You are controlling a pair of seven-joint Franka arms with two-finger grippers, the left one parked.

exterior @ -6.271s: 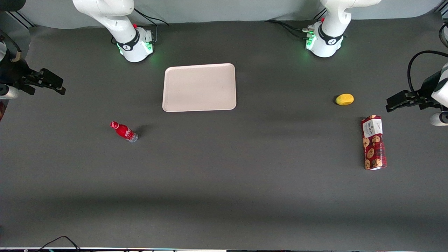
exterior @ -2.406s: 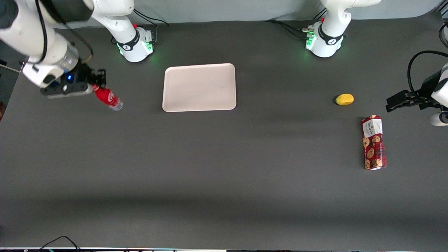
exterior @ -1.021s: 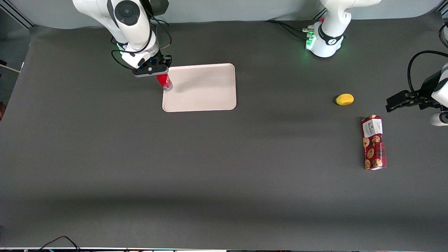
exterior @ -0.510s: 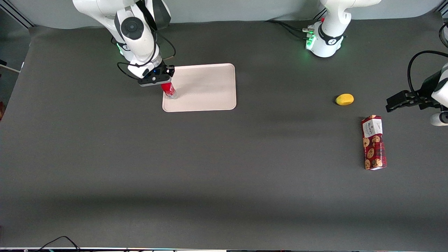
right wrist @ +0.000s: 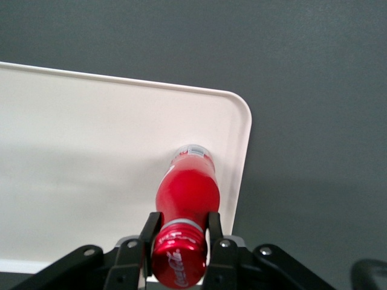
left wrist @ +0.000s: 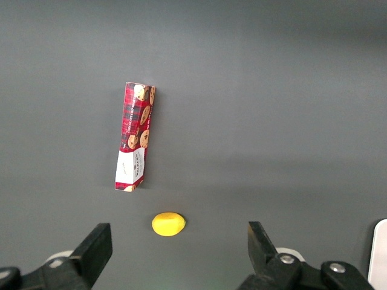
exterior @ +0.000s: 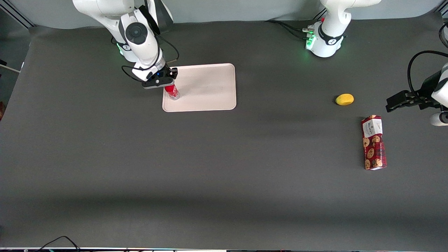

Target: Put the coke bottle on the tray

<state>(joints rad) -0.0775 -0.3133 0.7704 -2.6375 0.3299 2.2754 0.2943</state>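
White script lettering is seen on the red cap of the coke bottle (right wrist: 184, 202), too small to be read with certainty. The bottle is gripped at its neck between the 2 fingers (right wrist: 149, 235) of the gripper (exterior: 164, 81), which are closed against it, and it stands over the tray (exterior: 206, 87) just inside a rounded corner. The surface is a dark grey mat. Toward the parked arm's end lie a yellow lemon-like object (exterior: 344, 99) and a red cookie-printed box (exterior: 373, 142).

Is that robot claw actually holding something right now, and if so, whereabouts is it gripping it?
Yes. The gripper is shut on the coke bottle, pinching it at the neck just below the red cap, with the bottle's base down over a corner of the tray.
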